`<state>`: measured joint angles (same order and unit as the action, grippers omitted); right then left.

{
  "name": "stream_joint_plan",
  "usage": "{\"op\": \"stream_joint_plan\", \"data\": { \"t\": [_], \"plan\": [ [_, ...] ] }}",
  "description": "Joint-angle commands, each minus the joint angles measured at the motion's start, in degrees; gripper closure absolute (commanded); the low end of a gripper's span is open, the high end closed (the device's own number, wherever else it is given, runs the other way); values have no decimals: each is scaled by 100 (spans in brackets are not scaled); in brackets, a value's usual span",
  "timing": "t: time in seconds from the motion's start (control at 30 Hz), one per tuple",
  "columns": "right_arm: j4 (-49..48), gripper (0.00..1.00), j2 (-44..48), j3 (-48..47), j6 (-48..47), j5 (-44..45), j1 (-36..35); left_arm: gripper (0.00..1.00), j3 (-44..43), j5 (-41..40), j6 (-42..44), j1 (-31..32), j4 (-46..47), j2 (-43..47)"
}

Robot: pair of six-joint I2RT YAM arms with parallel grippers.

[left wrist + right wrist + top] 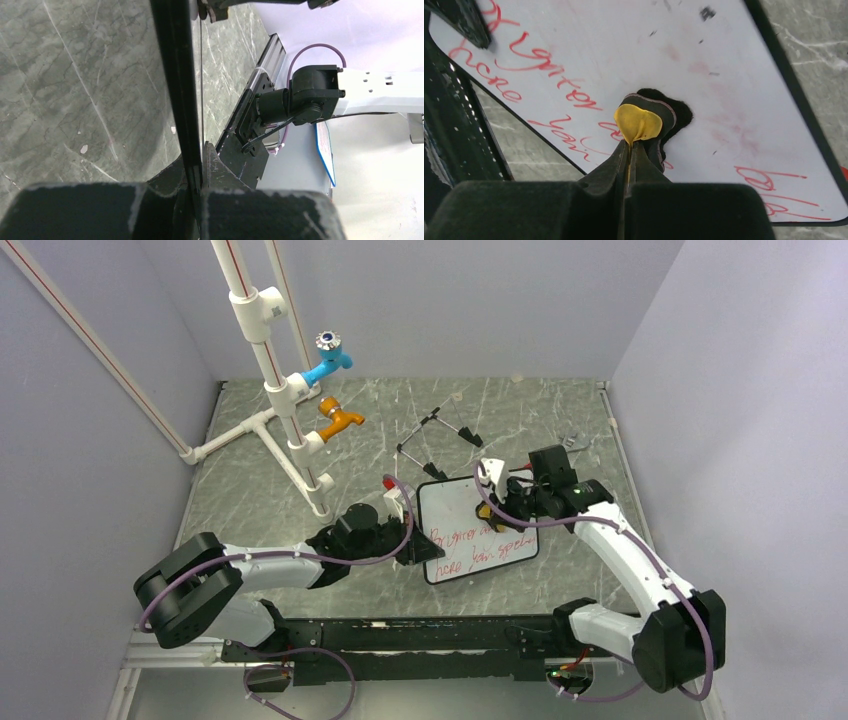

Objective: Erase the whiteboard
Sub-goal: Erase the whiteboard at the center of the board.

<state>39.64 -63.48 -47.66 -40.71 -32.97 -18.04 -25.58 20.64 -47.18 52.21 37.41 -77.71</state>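
Observation:
The whiteboard (455, 502) is held up over the table's middle, white with a thin black frame and red handwriting across its near half. My left gripper (425, 550) is shut on its left edge; in the left wrist view the frame (172, 75) runs as a dark strip into the closed left gripper (200, 167). My right gripper (629, 147) is shut on a small yellow-and-black eraser (641, 120), which presses on the whiteboard (724, 65) beside faint pink smears. The overhead view places the eraser (497, 523) near the board's right side, under the right gripper (500, 512).
A white pipe stand (290, 410) with a blue tap (330, 360) and an orange tap (340, 420) rises at the back left. Black wire easel feet (435, 435) lie behind the board. A small metal piece (575, 443) sits at the back right. Walls enclose three sides.

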Motion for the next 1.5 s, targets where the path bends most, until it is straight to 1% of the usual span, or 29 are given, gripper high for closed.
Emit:
{"op": "stream_joint_plan", "data": {
  "t": [0.0,0.17,0.27,0.33,0.5,0.6,0.7,0.8,0.93,1.13,1.23,1.33,1.37,1.47],
  "plan": [
    [-530,100,-261,-662,448,-100,-41,100,-36,678,273,105,813,168],
    [-670,100,-486,-821,609,297,480,100,-55,677,262,107,845,149],
    [-574,100,-360,-525,386,360,803,100,-36,695,257,102,866,153],
    [-408,100,-225,-275,114,311,846,100,-31,695,276,99,830,189],
    [110,100,64,121,-337,-369,757,100,-78,708,362,97,686,239],
    [170,100,147,115,-284,-509,235,100,-87,724,359,92,705,206],
    [20,100,69,-113,-71,-578,-242,100,-75,723,326,89,758,185],
    [-110,100,-169,-545,159,-517,-211,100,-46,685,322,88,745,208],
    [-375,100,-348,-849,435,-229,146,100,-47,651,332,88,701,256],
    [-285,100,-401,-559,158,7,785,100,-27,671,338,93,748,245],
    [-171,100,-218,-196,-80,-46,794,100,-26,678,365,75,711,276],
    [17,100,-53,37,-282,-492,701,100,-26,703,367,57,706,279],
    [54,100,0,71,-316,-586,578,100,-26,712,367,53,713,275],
    [-6,100,47,-6,-200,-513,0,100,-18,723,344,46,757,245]
  ]
}}
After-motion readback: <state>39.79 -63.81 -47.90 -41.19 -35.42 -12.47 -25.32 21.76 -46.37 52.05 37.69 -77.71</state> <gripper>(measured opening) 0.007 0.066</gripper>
